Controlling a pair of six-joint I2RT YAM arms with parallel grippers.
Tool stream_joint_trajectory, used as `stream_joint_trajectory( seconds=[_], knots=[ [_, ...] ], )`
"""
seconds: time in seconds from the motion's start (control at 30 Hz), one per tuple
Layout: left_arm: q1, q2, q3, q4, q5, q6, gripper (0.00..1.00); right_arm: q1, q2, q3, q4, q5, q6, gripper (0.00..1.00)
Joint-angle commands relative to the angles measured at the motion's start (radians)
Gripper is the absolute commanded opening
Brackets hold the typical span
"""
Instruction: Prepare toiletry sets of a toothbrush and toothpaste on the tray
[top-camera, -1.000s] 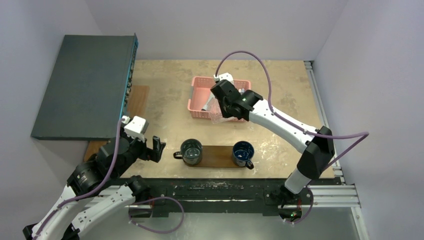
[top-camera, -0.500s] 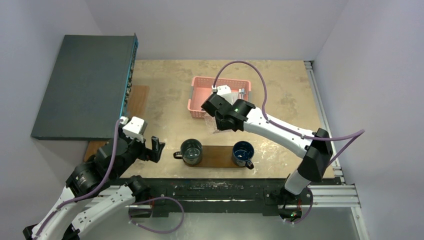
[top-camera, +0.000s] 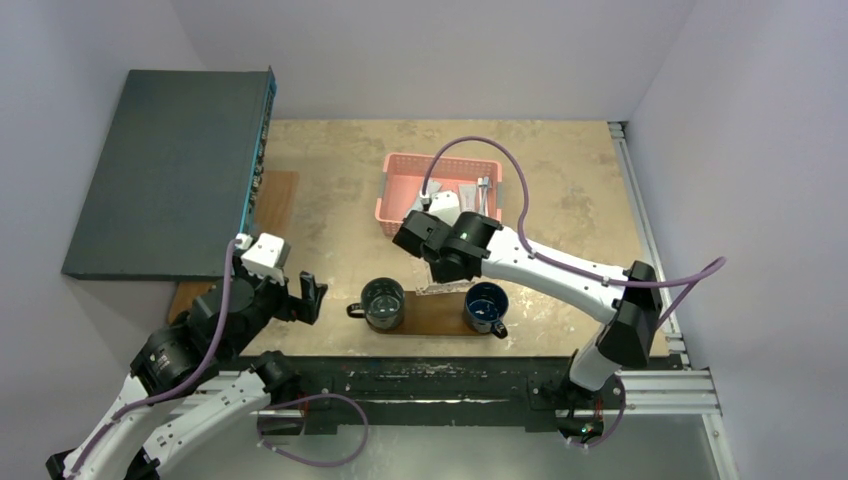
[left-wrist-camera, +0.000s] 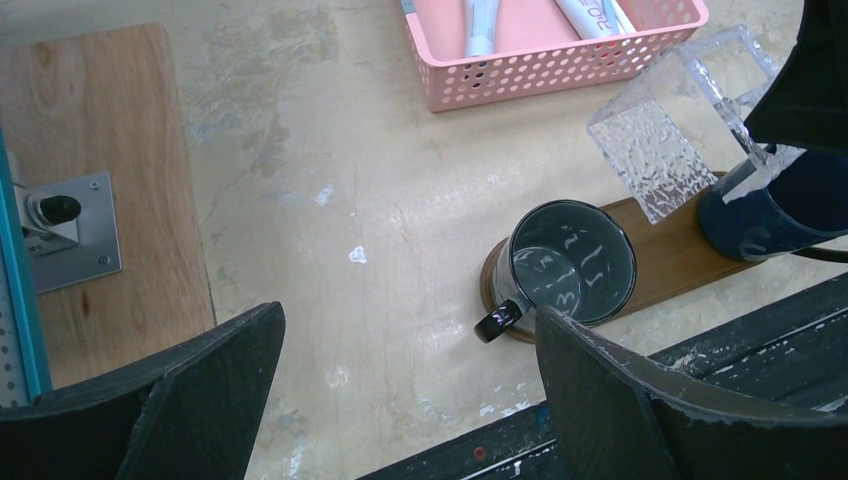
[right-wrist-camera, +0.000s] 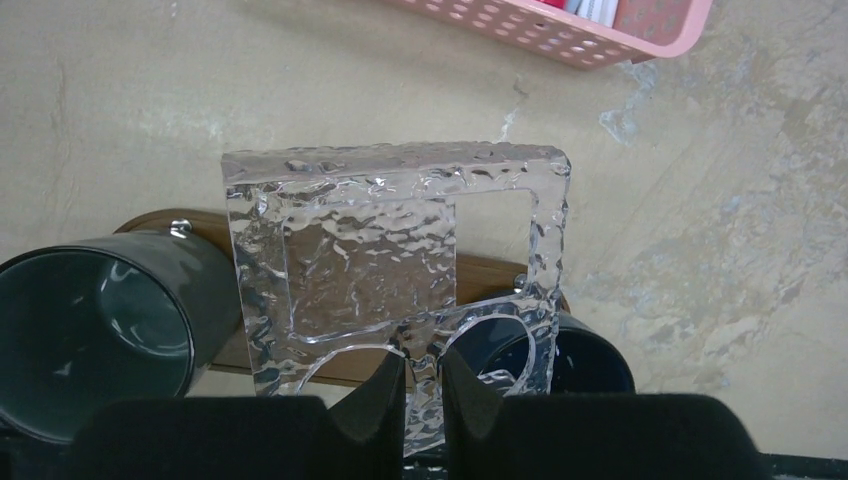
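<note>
Only our right wrist view shows the right gripper (right-wrist-camera: 423, 385) pinching a clear rippled cup (right-wrist-camera: 370, 260). It hangs over the long brown tray (top-camera: 430, 318), between the grey mug (top-camera: 383, 302) and the blue mug (top-camera: 487, 305), near the table's front edge. Pale tubes (left-wrist-camera: 480, 20) lie in the pink basket (left-wrist-camera: 520, 80). Our left gripper (left-wrist-camera: 410, 315) gapes wide over bare tabletop.

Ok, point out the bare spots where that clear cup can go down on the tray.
Only the middle of the tray is bare, between the grey mug and the blue mug; the clear cup hangs by it. Both tray ends are taken. Off the tray, the tabletop is open between the pink basket and the grey mug.
</note>
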Motion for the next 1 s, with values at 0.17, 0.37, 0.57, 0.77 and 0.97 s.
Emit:
stream_joint_trajectory(
  seconds=[0.17,0.37,0.57,0.77,0.97],
  knots=[
    [0.003,-0.017,0.014,-0.001,-0.034,-0.021,0.95,0.079,0.039,0.131,-0.178,0.075,0.178,0.0],
    [0.002,-0.025,0.02,-0.011,-0.054,-0.029,0.95,0.112,0.069,0.16,-0.241,0.097,0.244,0.0],
    [0.004,-0.027,0.02,-0.016,-0.071,-0.034,0.95,0.143,0.1,0.16,-0.24,0.089,0.287,0.0],
    [0.003,-0.031,0.025,-0.023,-0.081,-0.04,0.95,0.167,0.133,0.175,-0.238,0.084,0.309,0.0],
    [0.003,-0.042,0.025,-0.027,-0.093,-0.044,0.95,0.187,0.149,0.162,-0.239,0.069,0.337,0.0]
  ],
)
